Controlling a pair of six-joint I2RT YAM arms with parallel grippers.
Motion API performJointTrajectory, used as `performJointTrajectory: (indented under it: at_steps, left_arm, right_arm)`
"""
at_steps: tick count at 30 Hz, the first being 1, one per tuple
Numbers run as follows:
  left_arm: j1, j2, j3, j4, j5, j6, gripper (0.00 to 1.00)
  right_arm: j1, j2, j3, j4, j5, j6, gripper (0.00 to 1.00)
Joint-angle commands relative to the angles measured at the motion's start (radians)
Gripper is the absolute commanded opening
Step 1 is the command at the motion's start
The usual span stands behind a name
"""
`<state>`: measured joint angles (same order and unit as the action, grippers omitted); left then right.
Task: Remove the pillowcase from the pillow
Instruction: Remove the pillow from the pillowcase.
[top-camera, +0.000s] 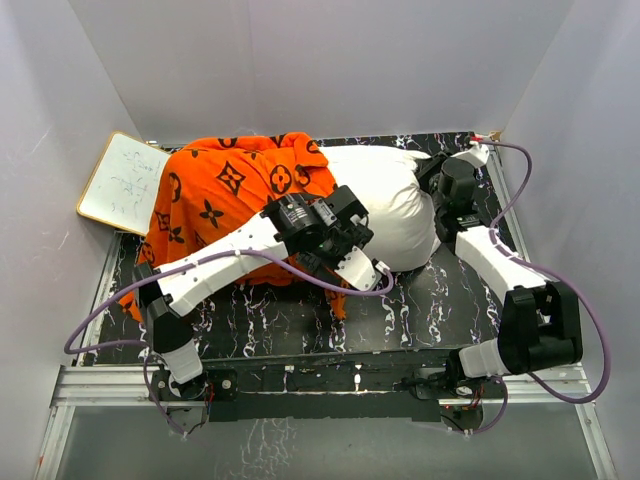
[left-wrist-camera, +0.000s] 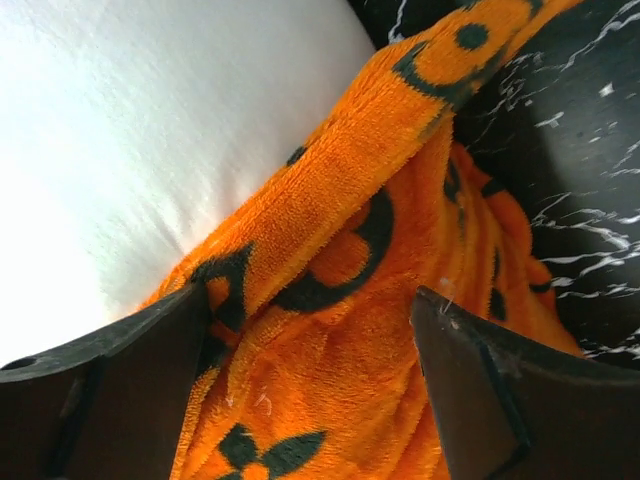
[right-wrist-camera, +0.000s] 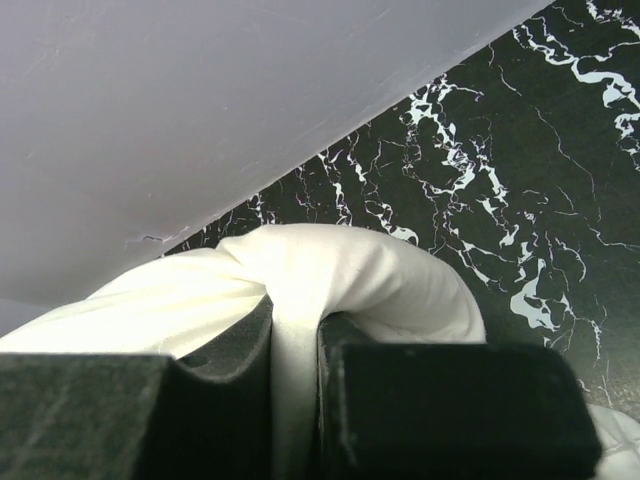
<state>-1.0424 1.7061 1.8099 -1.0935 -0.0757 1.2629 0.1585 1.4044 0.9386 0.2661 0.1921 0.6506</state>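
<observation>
Centre of table (top-camera: 420, 310): left gripper (left-wrist-camera: 310, 310) jaws spread wide, orange plush lying between them | pillowcase (top-camera: 225, 190) bunched over the half of pillow (top-camera: 395, 205) toward left edge, hem trailing to near-left corner | pillow's bare white end toward far-right corner | right gripper (right-wrist-camera: 295, 345) clamped on pillow's corner fold there | white board (top-camera: 118, 182) at far-left corner

The pillowcase (top-camera: 215, 195) hides the pillow's (top-camera: 400, 200) left half (the left arm (top-camera: 230, 250) covers where they meet). The board's (top-camera: 120, 180) scribbles are too small to read.

Black marbled table (top-camera: 440, 300) carries pillow (top-camera: 392, 200), orange pillowcase (top-camera: 220, 190) and white board (top-camera: 120, 180).
</observation>
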Motion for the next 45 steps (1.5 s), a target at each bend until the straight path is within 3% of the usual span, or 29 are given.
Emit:
performJointTrajectory:
  at_steps: [1, 3, 5, 8, 12, 16, 21, 25, 26, 27, 29, 31, 33, 36, 39, 42, 45]
  left_arm:
    - [0.016, 0.008, 0.038, -0.003, -0.152, 0.066, 0.71]
    - [0.043, 0.051, 0.119, -0.08, -0.181, 0.011, 0.5]
    - [0.08, 0.088, 0.191, -0.159, -0.202, -0.064, 0.22]
    - [0.151, 0.037, 0.175, -0.199, -0.225, -0.122, 0.05]
    - [0.285, -0.166, -0.055, -0.092, -0.246, -0.068, 0.0]
    - [0.506, -0.312, -0.223, -0.031, -0.18, -0.001, 0.0]
    - [0.774, -0.403, -0.319, 0.063, -0.047, 0.071, 0.0]
    - [0.855, -0.392, -0.32, 0.085, 0.027, 0.041, 0.0]
    - [0.855, -0.389, -0.32, 0.103, 0.042, 0.022, 0.01]
    - [0.856, -0.385, -0.313, 0.119, 0.059, 0.002, 0.13]
    - [0.855, -0.373, -0.277, 0.153, 0.096, -0.076, 0.47]
    - [0.87, -0.351, -0.21, 0.184, 0.147, -0.214, 0.67]
    - [0.909, -0.316, -0.156, 0.134, 0.209, -0.282, 0.95]
    - [0.963, -0.327, -0.248, 0.095, 0.209, -0.216, 0.97]
    - [1.006, -0.392, -0.431, 0.187, 0.221, -0.168, 0.97]
    - [1.019, -0.369, -0.572, 0.341, 0.199, -0.237, 0.97]
    - [1.059, -0.244, -0.579, 0.454, 0.171, -0.366, 0.97]
  right_arm:
    - [-0.016, -0.031, -0.047, 0.03, 0.066, -0.075, 0.08]
    - [-0.047, -0.028, -0.053, 0.021, 0.051, -0.07, 0.08]
    - [-0.085, -0.015, -0.055, 0.014, 0.028, -0.055, 0.08]
    - [-0.131, 0.012, -0.058, 0.008, 0.008, -0.037, 0.08]
    - [-0.155, 0.038, -0.065, 0.013, -0.006, -0.005, 0.08]
    - [-0.193, 0.053, -0.072, 0.018, -0.005, 0.008, 0.08]
    - [-0.223, 0.065, -0.065, 0.007, -0.008, 0.01, 0.08]
    - [-0.231, 0.091, -0.018, -0.028, -0.046, -0.008, 0.08]
    - [-0.232, 0.1, -0.002, -0.046, -0.057, -0.014, 0.08]
    - [-0.232, 0.104, 0.012, -0.058, -0.064, -0.02, 0.08]
    - [-0.232, 0.108, 0.033, -0.08, -0.069, -0.031, 0.08]
    - [-0.232, 0.12, 0.06, -0.112, -0.071, -0.048, 0.08]
    - [-0.233, 0.138, 0.087, -0.142, -0.067, -0.061, 0.08]
    - [-0.237, 0.169, 0.117, -0.172, -0.071, -0.066, 0.08]
    - [-0.239, 0.181, 0.124, -0.163, -0.089, -0.081, 0.09]
    - [-0.239, 0.199, 0.139, -0.155, -0.129, -0.089, 0.12]
    - [-0.238, 0.199, 0.156, -0.184, -0.139, -0.111, 0.15]
